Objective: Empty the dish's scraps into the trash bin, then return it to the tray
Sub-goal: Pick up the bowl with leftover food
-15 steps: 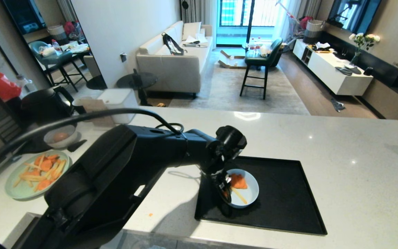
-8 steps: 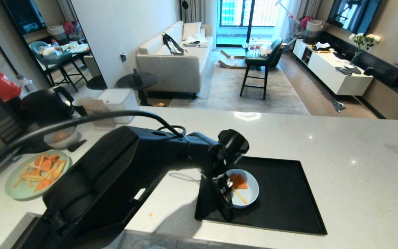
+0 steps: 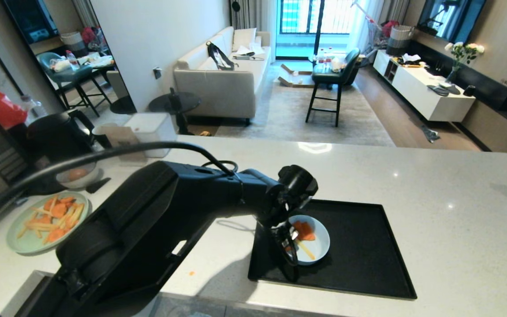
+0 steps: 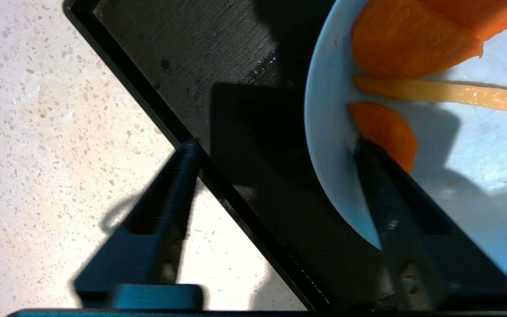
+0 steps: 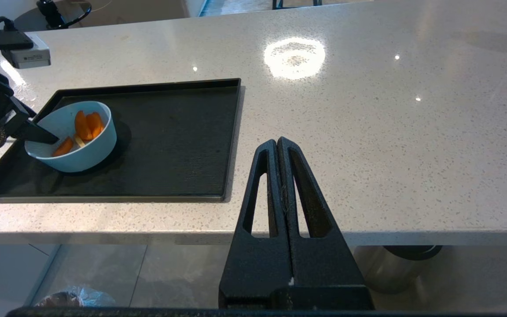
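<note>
The dish (image 3: 317, 246), a small pale blue-white bowl, stands at the left end of the black tray (image 3: 363, 259) on the counter. It holds the scraps (image 3: 304, 231): orange chunks and a pale yellow stick. My left gripper (image 3: 289, 246) points down at the dish's left rim. It is open (image 4: 275, 149), with one finger inside the dish (image 4: 456, 185) beside an orange chunk (image 4: 385, 130) and the other outside, over the tray's edge (image 4: 156, 110). My right gripper (image 5: 277, 141) is shut and empty, parked above the counter near its front edge. The trash bin's (image 5: 62, 299) crinkly bag shows on the floor below the counter.
A pale green plate (image 3: 46, 218) heaped with orange and yellow pieces lies at the counter's left. Behind it are a grey bowl (image 3: 77, 175), a black kettle (image 3: 57, 132) and a white box (image 3: 150, 127). A steel cylinder (image 5: 394, 268) stands under the counter. A crumb (image 3: 191, 273) lies near the front edge.
The left gripper's fingers have drawn somewhat closer together across the dish's rim. The arm has hardly shifted, and the dish stays where it was on the tray.
</note>
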You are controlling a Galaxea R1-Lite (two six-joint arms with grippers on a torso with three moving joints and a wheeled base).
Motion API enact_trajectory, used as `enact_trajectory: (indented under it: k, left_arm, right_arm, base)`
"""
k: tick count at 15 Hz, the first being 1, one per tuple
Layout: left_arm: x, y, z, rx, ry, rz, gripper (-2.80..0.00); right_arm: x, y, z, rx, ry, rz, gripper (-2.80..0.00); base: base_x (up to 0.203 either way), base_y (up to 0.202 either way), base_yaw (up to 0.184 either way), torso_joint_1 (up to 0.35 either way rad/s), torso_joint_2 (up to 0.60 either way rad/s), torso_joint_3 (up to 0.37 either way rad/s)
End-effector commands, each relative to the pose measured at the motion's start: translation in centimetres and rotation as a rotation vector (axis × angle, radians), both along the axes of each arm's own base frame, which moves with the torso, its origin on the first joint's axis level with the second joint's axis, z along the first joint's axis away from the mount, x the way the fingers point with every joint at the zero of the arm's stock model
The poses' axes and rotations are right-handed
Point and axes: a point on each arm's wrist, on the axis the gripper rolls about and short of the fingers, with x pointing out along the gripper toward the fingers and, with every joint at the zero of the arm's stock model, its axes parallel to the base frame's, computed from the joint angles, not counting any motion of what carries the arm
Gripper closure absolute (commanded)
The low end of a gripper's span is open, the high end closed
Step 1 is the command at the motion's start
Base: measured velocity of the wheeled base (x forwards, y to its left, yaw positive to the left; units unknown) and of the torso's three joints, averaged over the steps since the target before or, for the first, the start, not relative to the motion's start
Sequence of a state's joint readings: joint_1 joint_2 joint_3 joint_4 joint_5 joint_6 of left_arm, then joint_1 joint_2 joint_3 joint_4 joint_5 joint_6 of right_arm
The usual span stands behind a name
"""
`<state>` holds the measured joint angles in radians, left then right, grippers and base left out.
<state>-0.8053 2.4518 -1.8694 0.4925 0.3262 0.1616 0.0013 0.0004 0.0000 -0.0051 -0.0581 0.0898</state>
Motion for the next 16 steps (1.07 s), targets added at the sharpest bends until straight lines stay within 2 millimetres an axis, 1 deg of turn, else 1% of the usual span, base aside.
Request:
enact_trajectory:
  k: [1,5,7,9,14,16]
  left_arm:
    - [-0.1,0.0,-0.3,0.011,0.006,-0.001,0.0]
    - [-0.3,0.1,-0.7,0.015,0.03,-0.009,0.0]
    - [-0.9,0.3,-1.2,0.023,0.062,-0.019,0.0]
    - [-1.2,0.5,-1.2,0.025,0.071,-0.013,0.0]
    - [-1.2,0.5,-1.1,0.02,0.07,-0.005,0.0]
    - [-1.1,0.6,-0.3,-0.019,0.06,0.032,0.0]
  right_arm:
    - [0.0,0.0,0.0,0.001,0.0,0.0,0.0]
    - [0.0,0.0,0.0,0.001,-0.001,0.0,0.0]
    - [0.0,0.0,0.0,0.001,-0.001,0.0,0.0]
    - [0.0,0.0,0.0,0.001,-0.001,0.0,0.0]
    - [0.0,0.0,0.0,0.001,0.0,0.0,0.0]
    - [0.0,0.0,0.0,0.001,0.0,0.0,0.0]
  base:
    - [0.0,0.0,0.0,0.0,0.0,0.0]
    - [0.0,0.0,0.0,0.0,0.0,0.0]
    - [0.0,0.0,0.0,0.0,0.0,0.0]
    - [0.0,0.0,0.0,0.0,0.0,0.0]
    - [0.0,0.0,0.0,0.0,0.0,0.0]
    - [0.0,0.0,0.0,0.0,0.0,0.0]
